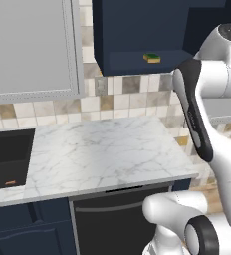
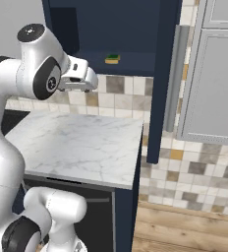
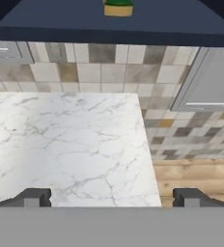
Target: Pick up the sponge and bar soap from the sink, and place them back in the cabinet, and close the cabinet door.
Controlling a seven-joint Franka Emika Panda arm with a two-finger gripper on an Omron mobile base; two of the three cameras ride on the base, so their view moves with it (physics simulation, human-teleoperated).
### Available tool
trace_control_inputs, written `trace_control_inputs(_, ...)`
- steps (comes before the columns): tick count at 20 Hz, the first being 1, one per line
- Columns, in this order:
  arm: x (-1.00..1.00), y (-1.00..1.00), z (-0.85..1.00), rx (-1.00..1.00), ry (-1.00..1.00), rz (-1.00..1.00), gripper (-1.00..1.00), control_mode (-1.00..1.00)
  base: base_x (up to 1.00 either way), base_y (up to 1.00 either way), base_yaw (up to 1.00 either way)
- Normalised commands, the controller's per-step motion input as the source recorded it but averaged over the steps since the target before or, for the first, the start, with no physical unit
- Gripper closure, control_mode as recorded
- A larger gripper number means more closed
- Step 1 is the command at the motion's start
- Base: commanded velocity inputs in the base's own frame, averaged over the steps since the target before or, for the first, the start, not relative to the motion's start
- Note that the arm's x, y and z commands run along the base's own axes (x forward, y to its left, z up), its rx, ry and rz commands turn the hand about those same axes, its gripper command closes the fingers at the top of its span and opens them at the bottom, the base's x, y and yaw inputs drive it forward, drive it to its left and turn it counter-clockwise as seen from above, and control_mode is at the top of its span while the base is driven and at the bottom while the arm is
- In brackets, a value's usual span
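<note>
My gripper (image 3: 111, 197) hangs with its jaws spread as wide as they go and nothing between them; in the hand view the two dark fingertips (image 3: 33, 197) stand far apart over the bare marble counter (image 3: 70, 140). In the right base view the hand (image 2: 76, 78) sits in front of the cabinet (image 2: 116, 29), above the level of its front lip, tilted steeply and pointing forward and down toward the counter.

The sponge (image 1: 152, 58) already lies on the floor of the cabinet, green face up, ahead of the jaws, and needs nothing more from me. What I judge comes next is the bar soap (image 1: 10, 183): a small orange sliver at the bottom of the sink (image 1: 8, 159), near its front wall. It lies well away from the jaws, far off to my left and much lower, down past the whole width of the counter. Its long axis seems to run along the sink's front edge, though it is too small to be sure.

So the arm has to swing left and drop, and the hand must tip further to point down into the basin. For now the arm is folded high, elbow up beside the cabinet, forearm reaching forward.

The cabinet door (image 2: 161, 74) stands open on the right, edge-on to me, its silver handle (image 2: 175, 74) facing outward.
</note>
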Motion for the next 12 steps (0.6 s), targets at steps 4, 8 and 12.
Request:
trace_control_inputs(4, -0.68, 0.04, -0.14, 0.0, 0.1, 0.0, -1.0, -1.0, 0.0, 0.0, 0.0)
trace_control_inputs(8, -0.53, 0.05, -0.16, 0.0, 0.06, 0.0, -1.0, -1.0, 0.0, 0.0, 0.0)
trace_control_inputs(12, -0.41, 0.07, -0.19, 0.0, 0.01, 0.0, -1.0, -1.0, 0.0, 0.0, 0.0)
